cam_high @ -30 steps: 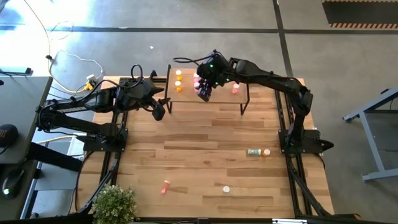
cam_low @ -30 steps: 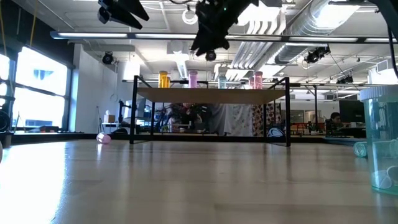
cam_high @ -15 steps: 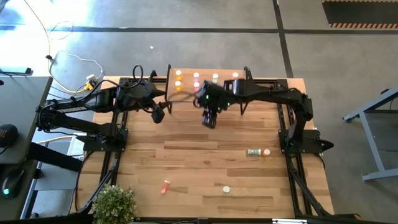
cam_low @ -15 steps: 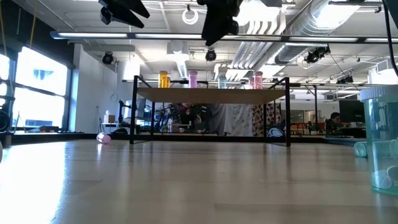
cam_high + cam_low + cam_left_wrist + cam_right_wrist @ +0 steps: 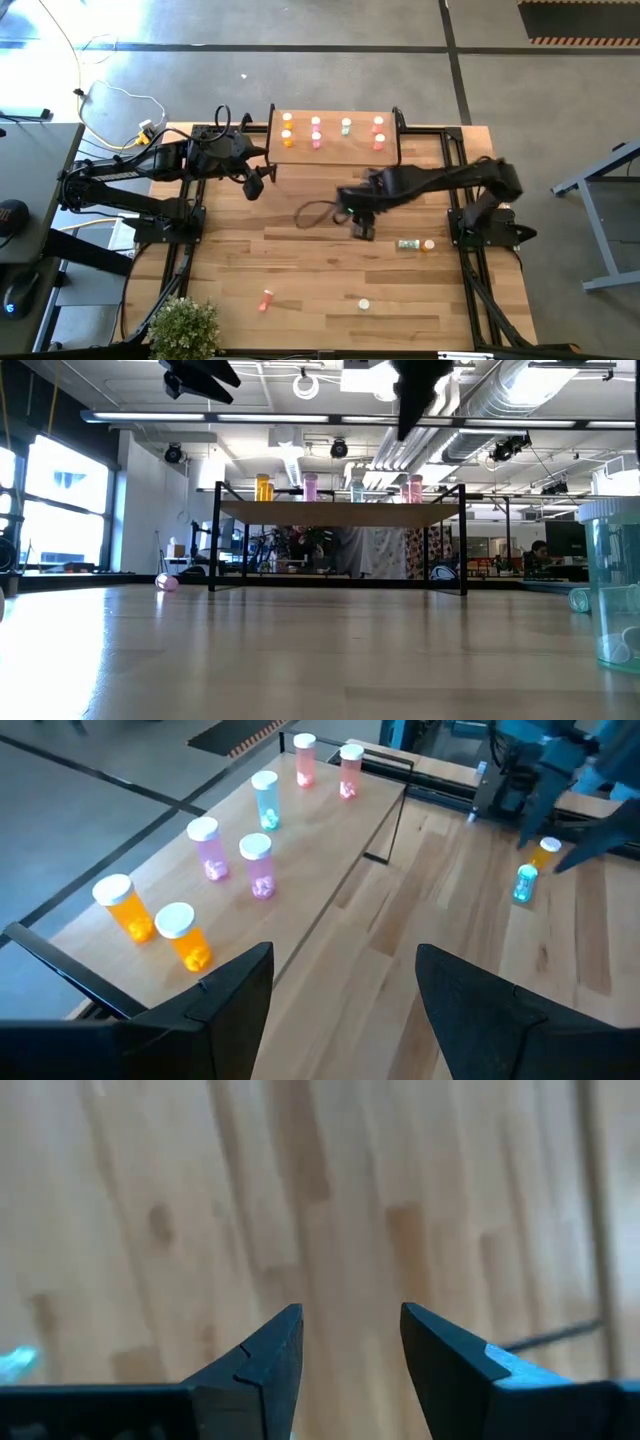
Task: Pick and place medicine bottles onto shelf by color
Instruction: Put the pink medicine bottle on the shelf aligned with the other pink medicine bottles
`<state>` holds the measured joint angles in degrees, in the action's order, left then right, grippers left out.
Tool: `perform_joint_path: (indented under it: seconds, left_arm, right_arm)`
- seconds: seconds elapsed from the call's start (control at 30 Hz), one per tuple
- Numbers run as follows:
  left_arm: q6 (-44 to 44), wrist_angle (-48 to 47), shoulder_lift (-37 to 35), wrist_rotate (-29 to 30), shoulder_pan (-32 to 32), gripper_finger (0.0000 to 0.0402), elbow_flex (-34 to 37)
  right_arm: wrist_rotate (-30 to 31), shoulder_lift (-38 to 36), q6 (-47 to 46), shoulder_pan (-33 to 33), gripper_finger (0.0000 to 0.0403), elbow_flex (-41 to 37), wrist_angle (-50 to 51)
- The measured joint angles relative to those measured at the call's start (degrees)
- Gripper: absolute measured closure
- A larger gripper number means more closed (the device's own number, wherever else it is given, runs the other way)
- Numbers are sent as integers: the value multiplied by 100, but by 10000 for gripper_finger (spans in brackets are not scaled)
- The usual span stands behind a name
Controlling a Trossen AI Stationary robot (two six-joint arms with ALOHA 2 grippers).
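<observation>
Seven small pale-capped bottles (image 5: 316,131) stand on the low light-wood shelf (image 5: 362,152); both claws, left claw (image 5: 254,186) and right claw (image 5: 362,228), gape empty above the counter (image 5: 300,260).

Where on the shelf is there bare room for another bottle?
The shelf is bare along its near edge, in front of the bottle rows. Its far half is crowded: orange bottles, pink bottles, one teal bottle, red bottles.

Four cameras, one table (image 5: 300,260)

Overhead looks straight down — low one level across; both share the shelf (image 5: 335,150).
</observation>
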<state>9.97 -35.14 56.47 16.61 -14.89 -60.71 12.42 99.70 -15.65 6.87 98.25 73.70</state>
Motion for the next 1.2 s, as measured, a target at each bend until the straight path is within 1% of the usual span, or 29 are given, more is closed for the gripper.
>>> perform_joint_path:
  seconds: [0.13,0.23,0.4,0.53,0.7,0.93,1.07,1.2]
  left_arm:
    - [168,12,0,-185,45,165,0]
    - [415,20,0,-273,133,165,0]
    - [1067,17,0,-274,452,165,0]
    - [1590,15,24,-275,902,165,0]
    - [2268,7,271,-244,1552,165,0]
    - [3302,-40,818,-195,2340,165,0]
    - [3926,-197,1161,-383,2812,165,0]
    - [4411,-341,1524,-407,3288,165,2]
  right_arm:
    - [-109,-730,-866,390,242,-890,-428]
    - [-92,-1201,-1351,688,242,-1333,-776]
    - [289,-1765,-2136,1131,242,-1746,-813]
    - [684,-2053,-2590,1451,242,-1855,-690]
    - [1134,-2240,-2954,1719,242,-1855,-503]
    - [1161,-2293,-2948,1793,242,-1855,-348]
    - [1171,-2293,-2936,1793,242,-1855,-189]
    - [1280,-2293,-2936,1790,242,-1855,-187]
